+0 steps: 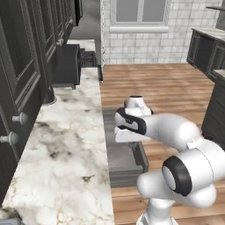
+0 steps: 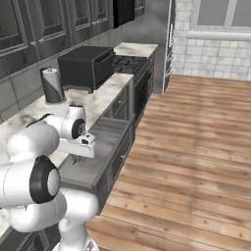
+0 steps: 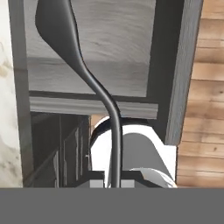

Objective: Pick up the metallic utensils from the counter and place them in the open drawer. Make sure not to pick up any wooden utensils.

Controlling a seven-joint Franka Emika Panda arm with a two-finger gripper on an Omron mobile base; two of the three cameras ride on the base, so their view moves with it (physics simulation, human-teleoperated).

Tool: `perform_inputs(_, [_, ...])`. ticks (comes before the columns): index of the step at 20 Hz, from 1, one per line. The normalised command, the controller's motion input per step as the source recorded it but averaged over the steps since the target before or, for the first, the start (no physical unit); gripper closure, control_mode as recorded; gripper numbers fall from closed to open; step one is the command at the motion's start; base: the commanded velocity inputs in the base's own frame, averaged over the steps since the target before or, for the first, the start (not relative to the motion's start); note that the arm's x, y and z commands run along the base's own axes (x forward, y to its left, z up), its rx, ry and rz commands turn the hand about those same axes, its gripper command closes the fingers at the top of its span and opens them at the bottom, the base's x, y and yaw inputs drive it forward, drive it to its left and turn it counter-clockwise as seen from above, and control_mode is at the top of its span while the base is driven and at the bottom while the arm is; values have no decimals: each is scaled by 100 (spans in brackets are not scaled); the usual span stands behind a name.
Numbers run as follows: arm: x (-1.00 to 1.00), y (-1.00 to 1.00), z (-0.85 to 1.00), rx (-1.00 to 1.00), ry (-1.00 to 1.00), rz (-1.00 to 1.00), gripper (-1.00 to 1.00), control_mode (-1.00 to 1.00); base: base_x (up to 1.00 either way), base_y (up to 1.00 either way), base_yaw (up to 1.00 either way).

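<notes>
gripper (image 3: 114, 181): jaws closed on the thin handle of the metal spoon (image 3: 83, 65), taken at its near end; the fingertips themselves are hidden low in the hand view.
spoon's place: held in the air, handle rising from the jaws, rounded bowl at the far end hanging over the flat grey floor of the open drawer (image 3: 127, 52).
handling, as a judgement: light, stiff, smooth metal; likely to swivel or slip in a narrow pinch, since the hold sits at the handle's tip and the bowl end is the heavier. a hold nearer the middle would be steadier. not fragile, so a low release should do no harm.
arm pose: folded forward from the base, elbow bent, hand turned down over the drawer (image 1: 123, 156) beside the counter (image 1: 66, 145).
farther off: drawer front and wood floor beyond it; on the counter, a dark box-shaped appliance (image 2: 86, 66) and a paper roll (image 2: 51, 84).
</notes>
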Motion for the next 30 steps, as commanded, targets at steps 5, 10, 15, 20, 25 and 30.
perform_inputs(5, [27,0,-43,0,0,-10,100,-100,0,0,0])
perform_inputs(10, [35,0,-39,0,0,-7,100,-100,0,0,0])
perform_inputs(15, [44,3,-34,0,-1,-5,100,-100,0,0,0])
perform_inputs(20, [58,7,-32,-3,-6,-2,100,-100,0,0,0])
perform_inputs(25, [54,3,-34,-1,-3,0,100,-100,0,0,0])
perform_inputs(30, [39,0,-40,0,0,0,100,-100,0,0,0])
